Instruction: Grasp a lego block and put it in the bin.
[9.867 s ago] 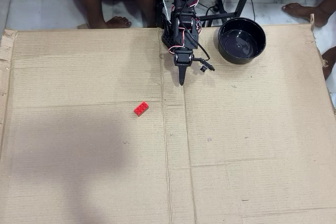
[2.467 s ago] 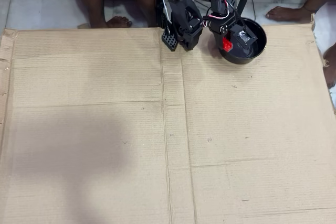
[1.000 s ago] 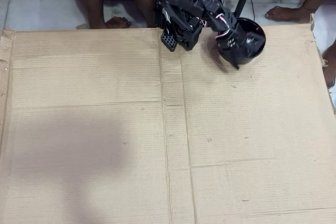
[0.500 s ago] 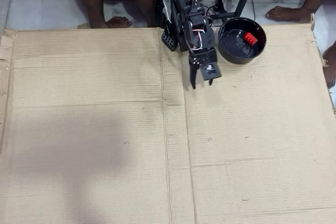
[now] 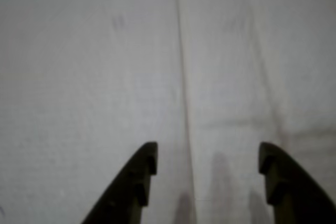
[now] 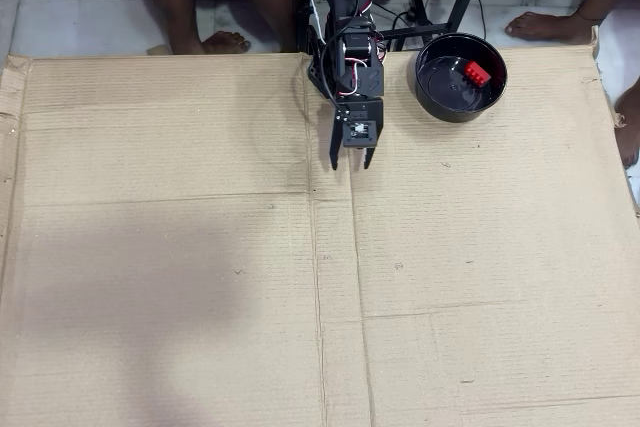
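Observation:
In the overhead view the red lego block (image 6: pixel 477 73) lies inside the black bowl (image 6: pixel 440 99) at the top right of the cardboard. My gripper (image 6: pixel 352 164) hangs over the cardboard to the left of the bowl, near the arm's base, open and empty. In the wrist view my gripper (image 5: pixel 207 158) shows two dark fingers spread apart over bare cardboard, with nothing between them. The block and the bowl are out of the wrist view.
A large cardboard sheet (image 6: pixel 200 277) with fold seams covers the floor. The arm's base and cables (image 6: pixel 345 7) stand at the top middle. People's bare feet (image 6: pixel 225 42) rest beyond the top edge, another foot (image 6: pixel 540 22) at the top right.

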Available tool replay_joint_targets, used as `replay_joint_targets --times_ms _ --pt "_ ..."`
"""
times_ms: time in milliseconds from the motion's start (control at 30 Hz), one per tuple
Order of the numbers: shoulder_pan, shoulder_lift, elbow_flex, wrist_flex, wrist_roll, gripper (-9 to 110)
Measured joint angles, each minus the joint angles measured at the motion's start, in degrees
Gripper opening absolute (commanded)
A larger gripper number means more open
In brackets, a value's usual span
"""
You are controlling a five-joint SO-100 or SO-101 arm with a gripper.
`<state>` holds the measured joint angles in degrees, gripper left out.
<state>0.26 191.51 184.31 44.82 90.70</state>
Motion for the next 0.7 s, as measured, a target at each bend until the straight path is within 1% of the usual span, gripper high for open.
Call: replay_joint_targets --times_ms 67,133,233,267,300,333,567,700 --pt "-0.70 1.85 0.35 0.09 0.00 21" --pt "-0.53 3.16 0.44 0.09 -0.79 15" --pt "-0.44 3.60 0.44 0.09 -6.94 2" --pt "-0.35 3.60 0.44 0.09 -8.70 -1" --pt "-0.35 3.60 0.44 0.09 -9.84 0" --pt "-0.18 3.60 0.44 0.09 -14.50 0" --pt "-0.35 3.60 0.44 0.09 -37.00 0" --pt "-0.35 3.60 0.44 2.81 -54.14 0"
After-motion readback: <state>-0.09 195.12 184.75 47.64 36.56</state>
